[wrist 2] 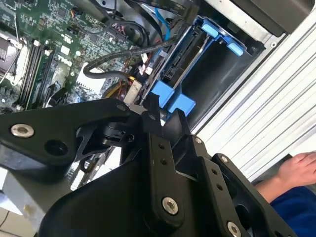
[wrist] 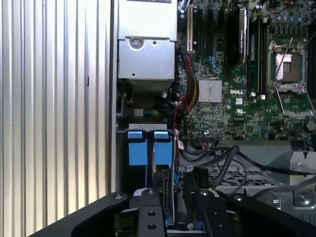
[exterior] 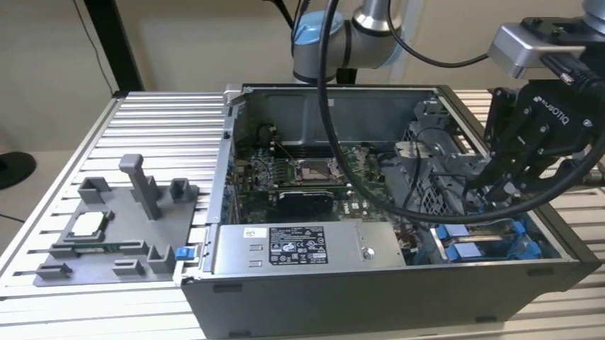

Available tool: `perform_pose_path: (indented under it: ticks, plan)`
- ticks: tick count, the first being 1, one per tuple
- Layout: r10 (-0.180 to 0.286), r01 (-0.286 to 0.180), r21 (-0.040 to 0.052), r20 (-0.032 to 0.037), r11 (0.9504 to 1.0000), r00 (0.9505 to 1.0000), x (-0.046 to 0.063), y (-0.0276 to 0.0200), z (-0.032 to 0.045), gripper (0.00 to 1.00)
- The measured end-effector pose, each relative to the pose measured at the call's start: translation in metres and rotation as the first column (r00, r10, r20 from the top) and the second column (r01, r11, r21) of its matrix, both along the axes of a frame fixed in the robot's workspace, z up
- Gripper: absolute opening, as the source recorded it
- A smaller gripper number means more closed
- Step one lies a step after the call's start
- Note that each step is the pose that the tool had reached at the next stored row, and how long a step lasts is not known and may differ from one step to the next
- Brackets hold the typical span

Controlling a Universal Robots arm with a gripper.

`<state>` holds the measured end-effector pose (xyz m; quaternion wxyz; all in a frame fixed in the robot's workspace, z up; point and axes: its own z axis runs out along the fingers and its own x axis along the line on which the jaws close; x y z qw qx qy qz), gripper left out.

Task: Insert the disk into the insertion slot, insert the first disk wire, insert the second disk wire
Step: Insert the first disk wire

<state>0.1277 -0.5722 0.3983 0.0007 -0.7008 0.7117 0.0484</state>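
A ribbed aluminium counter [exterior: 151, 127] carries an open computer case [exterior: 378, 290], and a grey plastic tray [exterior: 113, 227] rests on the counter just outside the case, on the exterior view's left of it. Inside the case a green circuit board [exterior: 302, 170] covers the floor. A grey labelled power box [exterior: 302, 248] sits against the case wall nearest the exterior camera. The slot [exterior: 492, 241], grey metal with blue rails, fills the case's near corner on the exterior view's right. The disk [wrist 2: 182, 59] stands on edge inside it in its blue frame, and two blue tabs [wrist: 149, 147] sit side by side at the end of the slot towards the power box. The black gripper [exterior: 499, 193] hangs inside the case directly over the slot, with its tips close to the disk's upper edge. In the second wrist view its fingers [wrist 2: 154, 133] stand slightly apart with a narrow gap between them, and nothing can be seen clamped there (the blue frame shows through the gap). Black wires [wrist 2: 113, 74] lie over the circuit board just beside the disk. Outside the case, past the counter's edge, a person's hand [wrist 2: 298, 168] and blue sleeve [wrist 2: 291, 210] are in sight.
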Motion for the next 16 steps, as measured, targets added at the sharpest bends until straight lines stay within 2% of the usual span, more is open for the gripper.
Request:
perform_pose_path:
  ticks: [7,14,15,16]
  plan:
    - [0.0,0.0,0.0024,0.0003,1.0,1.0,0.0,0.0061,0.0,0.0]
    - [0.0,0.0,0.0023,0.0003,1.0,1.0,0.0,0.016,0.0,0.0]
    - [0.0,0.0,0.0024,0.0003,1.0,1.0,0.0,0.0176,-0.0001,1.0]
    - [0.0,0.0,0.0023,0.0006,1.0,1.0,0.0,0.0195,-0.0003,1.0]
